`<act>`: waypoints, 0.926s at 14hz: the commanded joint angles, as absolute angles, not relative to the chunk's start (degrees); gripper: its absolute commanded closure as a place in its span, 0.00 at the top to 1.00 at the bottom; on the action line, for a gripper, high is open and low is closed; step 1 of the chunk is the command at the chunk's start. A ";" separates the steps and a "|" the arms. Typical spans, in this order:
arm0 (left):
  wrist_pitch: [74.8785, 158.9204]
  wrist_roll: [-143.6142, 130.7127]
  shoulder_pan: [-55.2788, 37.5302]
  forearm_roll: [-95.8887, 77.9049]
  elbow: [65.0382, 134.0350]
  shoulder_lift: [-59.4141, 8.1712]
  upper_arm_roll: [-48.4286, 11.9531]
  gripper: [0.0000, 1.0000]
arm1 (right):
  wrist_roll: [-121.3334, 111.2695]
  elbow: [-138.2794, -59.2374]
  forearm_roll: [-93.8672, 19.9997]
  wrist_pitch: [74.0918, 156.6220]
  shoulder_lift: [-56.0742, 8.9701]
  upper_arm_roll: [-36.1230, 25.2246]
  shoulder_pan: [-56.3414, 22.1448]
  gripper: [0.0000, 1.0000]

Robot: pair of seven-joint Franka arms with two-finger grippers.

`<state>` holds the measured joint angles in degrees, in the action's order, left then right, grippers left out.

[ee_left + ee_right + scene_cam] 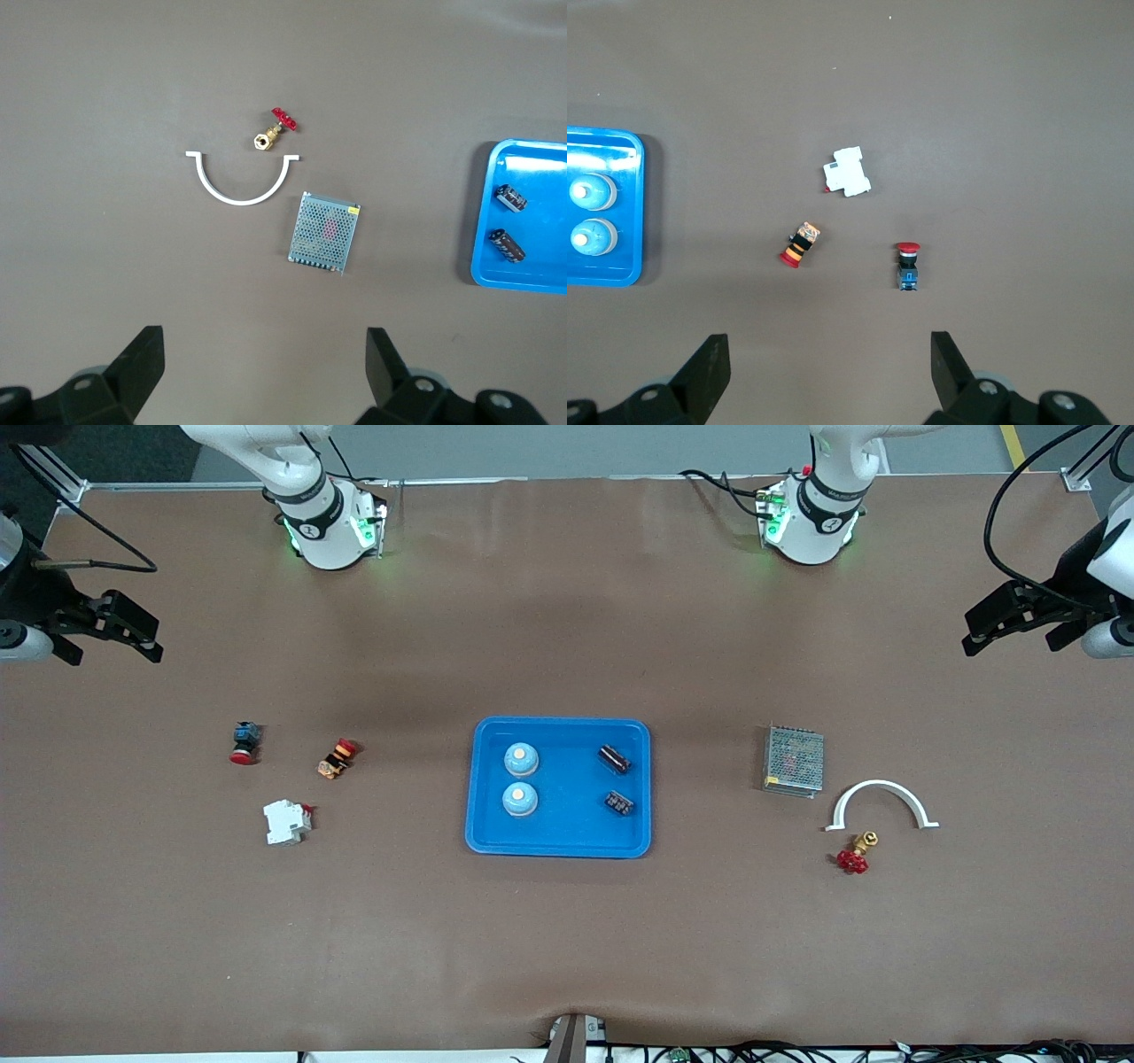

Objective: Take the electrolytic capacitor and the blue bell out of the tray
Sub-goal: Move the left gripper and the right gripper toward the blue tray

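Observation:
A blue tray (558,850) sits mid-table. Two pale blue bells (522,759) (520,800) stand in its half toward the right arm's end. Two black capacitors (614,759) (619,803) lie in its half toward the left arm's end. My left gripper (1010,633) hangs open and empty over the table's left-arm end. Its wrist view shows the gripper (263,341), the capacitors (511,197) (508,245) and the tray (483,266). My right gripper (111,646) hangs open and empty over the right-arm end. Its wrist view shows the gripper (828,345), the bells (589,191) (591,237) and the tray (636,212).
Toward the right arm's end lie a red push button (244,743), a yellow-and-red switch (337,758) and a white breaker (286,821). Toward the left arm's end lie a mesh-covered power supply (793,760), a white arc bracket (881,802) and a red-handled brass valve (856,855).

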<state>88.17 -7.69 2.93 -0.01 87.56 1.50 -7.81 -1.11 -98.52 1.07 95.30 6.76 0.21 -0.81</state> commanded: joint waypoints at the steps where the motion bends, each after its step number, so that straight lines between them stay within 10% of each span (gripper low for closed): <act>1: 86.23 -7.47 2.99 1.05 86.13 1.14 -7.82 1.00 | -1.41 -99.40 1.14 95.19 8.09 0.35 -0.97 1.00; 13: 86.22 -7.47 1.50 3.34 86.13 -5.00 -10.37 1.00 | -0.44 -94.05 0.97 94.13 7.21 0.44 -9.82 1.00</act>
